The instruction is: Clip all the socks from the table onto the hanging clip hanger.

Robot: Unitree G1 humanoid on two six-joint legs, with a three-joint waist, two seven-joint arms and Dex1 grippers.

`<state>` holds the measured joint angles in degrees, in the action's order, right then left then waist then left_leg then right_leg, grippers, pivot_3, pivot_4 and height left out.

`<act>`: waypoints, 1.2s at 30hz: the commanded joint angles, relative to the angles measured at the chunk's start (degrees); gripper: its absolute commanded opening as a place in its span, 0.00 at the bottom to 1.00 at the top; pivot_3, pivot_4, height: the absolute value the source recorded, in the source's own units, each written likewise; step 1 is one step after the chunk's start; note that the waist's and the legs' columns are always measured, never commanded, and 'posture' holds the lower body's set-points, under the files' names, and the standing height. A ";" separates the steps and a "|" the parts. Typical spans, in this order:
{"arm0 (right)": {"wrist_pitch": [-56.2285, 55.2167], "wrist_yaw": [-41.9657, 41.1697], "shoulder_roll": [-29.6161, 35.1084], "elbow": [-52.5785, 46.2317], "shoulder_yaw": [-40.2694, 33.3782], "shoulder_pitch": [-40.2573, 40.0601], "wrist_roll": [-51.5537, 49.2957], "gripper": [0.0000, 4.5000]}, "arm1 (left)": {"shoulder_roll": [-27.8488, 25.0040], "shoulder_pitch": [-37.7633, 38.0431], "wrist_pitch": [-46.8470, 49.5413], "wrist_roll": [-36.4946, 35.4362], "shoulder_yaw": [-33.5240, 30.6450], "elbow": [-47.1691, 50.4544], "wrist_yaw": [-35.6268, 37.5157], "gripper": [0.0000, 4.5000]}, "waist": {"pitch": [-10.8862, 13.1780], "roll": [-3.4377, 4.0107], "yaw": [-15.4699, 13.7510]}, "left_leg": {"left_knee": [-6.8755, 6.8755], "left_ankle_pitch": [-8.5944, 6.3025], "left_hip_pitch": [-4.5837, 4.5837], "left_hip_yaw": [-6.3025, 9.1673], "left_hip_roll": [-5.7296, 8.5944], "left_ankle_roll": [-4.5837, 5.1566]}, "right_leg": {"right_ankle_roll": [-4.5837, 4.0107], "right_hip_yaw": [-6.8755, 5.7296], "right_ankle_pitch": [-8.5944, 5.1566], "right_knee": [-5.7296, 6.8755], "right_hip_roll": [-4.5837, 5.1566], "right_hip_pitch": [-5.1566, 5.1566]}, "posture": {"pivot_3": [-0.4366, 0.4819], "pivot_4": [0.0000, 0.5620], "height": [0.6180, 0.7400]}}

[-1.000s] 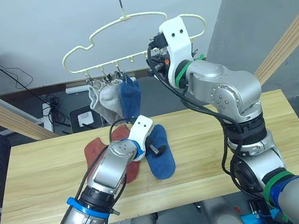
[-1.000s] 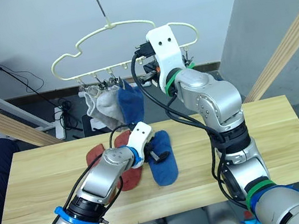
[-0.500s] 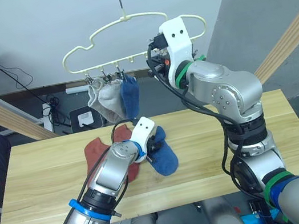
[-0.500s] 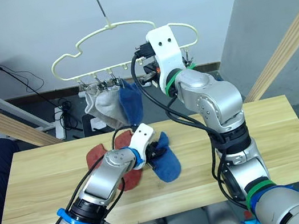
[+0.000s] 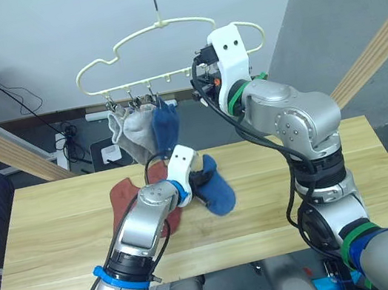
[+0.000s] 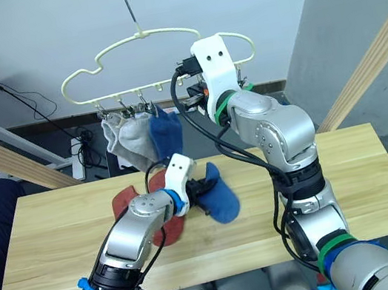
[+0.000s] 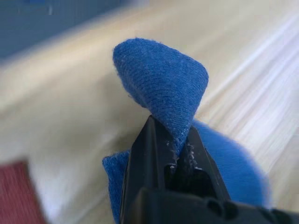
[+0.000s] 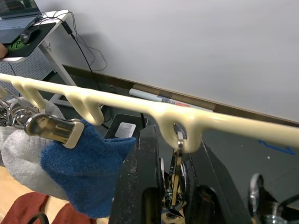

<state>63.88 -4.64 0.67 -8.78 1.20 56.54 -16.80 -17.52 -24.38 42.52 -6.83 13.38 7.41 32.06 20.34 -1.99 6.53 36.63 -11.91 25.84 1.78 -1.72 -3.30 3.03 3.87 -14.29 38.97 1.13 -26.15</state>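
Left gripper (image 7: pixel 176 150) pinches the blue sock (image 5: pixel 215 186) above the table (image 5: pixel 56 214); right gripper (image 8: pixel 172 186) squeezes a clip (image 8: pixel 176 179) on the clip hanger (image 5: pixel 159 34)

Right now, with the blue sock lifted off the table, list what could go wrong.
1. The left gripper pinches only a fold of the blue sock; it might slip free on the way up.
2. The right gripper sits on a clip under the clip hanger, which hangs from a thin hook, so a nudge could swing it.
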 commanded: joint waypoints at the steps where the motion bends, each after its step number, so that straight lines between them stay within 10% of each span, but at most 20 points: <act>1: 1.21 0.60 -0.73 -2.91 -1.36 1.74 -0.67 0.03 | 4.42 -0.98 -0.62 -5.71 -6.29 3.78 -1.66 0.01 | 0.00 0.00 0.00 | 0.03 0.00 0.00 -0.01 0.00 0.00 | 0.00 0.00 0.00 0.00 0.00 0.00 | 0.26 0.72 1.00; 36: 3.06 0.75 -0.98 -3.39 -2.15 1.86 -0.79 0.03 | 9.05 -7.35 -5.64 -13.54 -12.55 1.32 -3.77 0.01 | 0.00 -0.01 0.16 | 0.06 0.00 0.02 0.02 0.00 0.00 | 0.00 -0.03 0.00 -0.01 -0.03 0.02 | 0.25 0.68 1.00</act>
<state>67.33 -3.66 0.04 -9.50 -0.65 57.22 -17.02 -8.81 -30.72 37.93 -18.94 1.60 7.24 28.15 20.34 -1.99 6.70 36.69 -11.91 25.85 1.80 -1.72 -3.30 3.03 3.84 -14.29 38.96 1.10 -26.13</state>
